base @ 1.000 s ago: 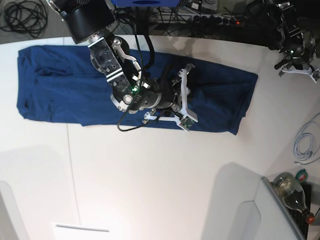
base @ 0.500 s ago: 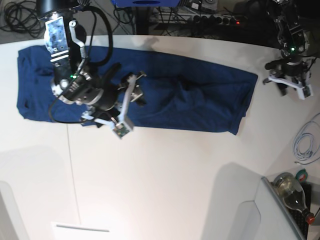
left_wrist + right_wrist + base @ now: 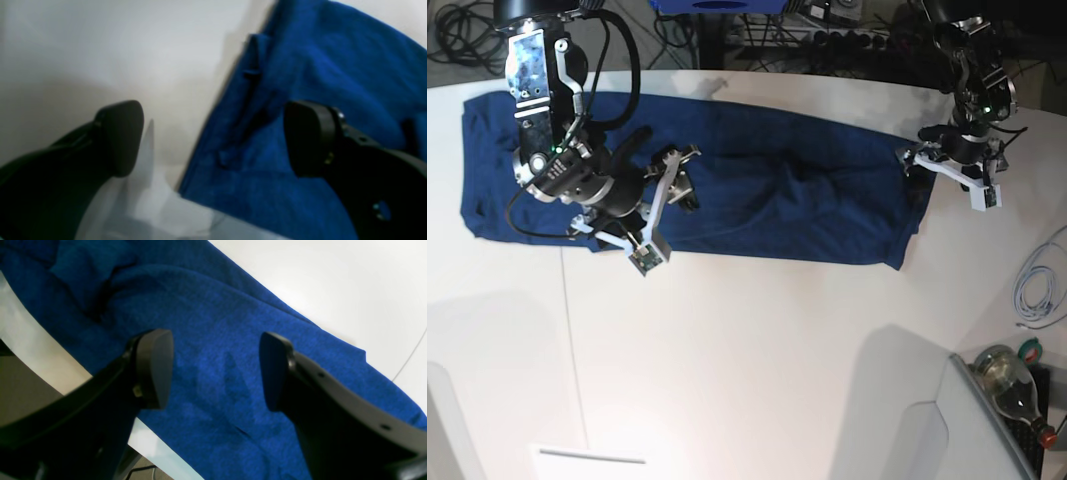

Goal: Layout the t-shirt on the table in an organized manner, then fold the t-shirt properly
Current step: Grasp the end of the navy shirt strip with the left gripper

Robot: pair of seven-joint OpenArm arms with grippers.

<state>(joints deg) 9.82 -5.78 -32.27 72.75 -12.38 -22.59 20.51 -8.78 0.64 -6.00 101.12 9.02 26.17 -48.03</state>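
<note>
The t-shirt [image 3: 213, 350] is soft blue cloth with a matt, slightly fuzzy knit texture, creased in places. The surface [image 3: 757, 350] is smooth white with a faint sheen and looks like laminate or plastic, though the blurred view leaves this uncertain. The pads [image 3: 155, 368] of the right claw [image 3: 215, 370] and those [image 3: 121, 136] of the left claw [image 3: 213, 138] are matt black, apparently moulded plastic or rubber.
</note>
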